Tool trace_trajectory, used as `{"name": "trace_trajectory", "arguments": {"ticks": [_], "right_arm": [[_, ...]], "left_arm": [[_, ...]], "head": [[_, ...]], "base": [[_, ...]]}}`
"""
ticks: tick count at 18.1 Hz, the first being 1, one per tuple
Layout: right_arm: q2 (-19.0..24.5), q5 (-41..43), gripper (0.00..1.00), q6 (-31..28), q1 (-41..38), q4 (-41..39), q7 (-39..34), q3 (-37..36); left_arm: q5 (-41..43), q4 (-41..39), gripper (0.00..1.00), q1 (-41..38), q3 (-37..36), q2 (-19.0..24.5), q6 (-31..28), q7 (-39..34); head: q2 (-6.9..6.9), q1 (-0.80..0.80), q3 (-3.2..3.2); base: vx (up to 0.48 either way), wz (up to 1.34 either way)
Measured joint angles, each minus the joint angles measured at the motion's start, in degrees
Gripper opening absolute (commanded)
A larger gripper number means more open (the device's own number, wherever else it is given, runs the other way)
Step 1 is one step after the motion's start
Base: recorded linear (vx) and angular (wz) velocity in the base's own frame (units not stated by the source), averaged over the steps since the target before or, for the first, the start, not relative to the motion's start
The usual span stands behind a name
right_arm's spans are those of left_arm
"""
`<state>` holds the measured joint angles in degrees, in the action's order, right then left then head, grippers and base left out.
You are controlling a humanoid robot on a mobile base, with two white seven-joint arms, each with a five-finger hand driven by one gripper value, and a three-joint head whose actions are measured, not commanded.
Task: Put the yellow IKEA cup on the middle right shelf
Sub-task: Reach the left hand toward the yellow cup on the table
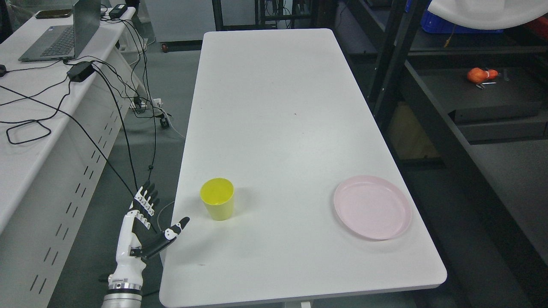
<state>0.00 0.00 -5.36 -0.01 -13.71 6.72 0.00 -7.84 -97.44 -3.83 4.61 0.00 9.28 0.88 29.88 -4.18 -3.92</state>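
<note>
The yellow cup (217, 199) stood upright on the table (278, 107), near and at about two o'clock from the left hand (145, 222), whose fingers were spread and empty.

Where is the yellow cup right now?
In the head view, the yellow cup stands upright on the white table, near its front left, just right of the left hand.

On the table (274, 107), the cup (217, 199) stands left, the plate (372, 207) well apart right.
</note>
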Motion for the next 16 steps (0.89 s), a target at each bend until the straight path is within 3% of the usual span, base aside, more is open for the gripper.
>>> {"name": "trace_trajectory", "arguments": {"ticks": [9,16], "right_arm": [[0.00,0.00,0.99,0.00,0.02,0.00,0.00,0.00],[0.00,0.00,0.99,0.00,0.00,0.00,0.00,0.00]], "left_arm": [[-3.10,0.88,0.99,0.46,-2.68,0.00,0.14,0.00],[-5.83,5.71,0.99,5.16,-4.22,0.00,-0.97,0.24]], "head": [[0.00,0.00,0.00],[0.02,0.00,0.00]], "base": [[-0.007,-0.01],[0.003,0.00]]}}
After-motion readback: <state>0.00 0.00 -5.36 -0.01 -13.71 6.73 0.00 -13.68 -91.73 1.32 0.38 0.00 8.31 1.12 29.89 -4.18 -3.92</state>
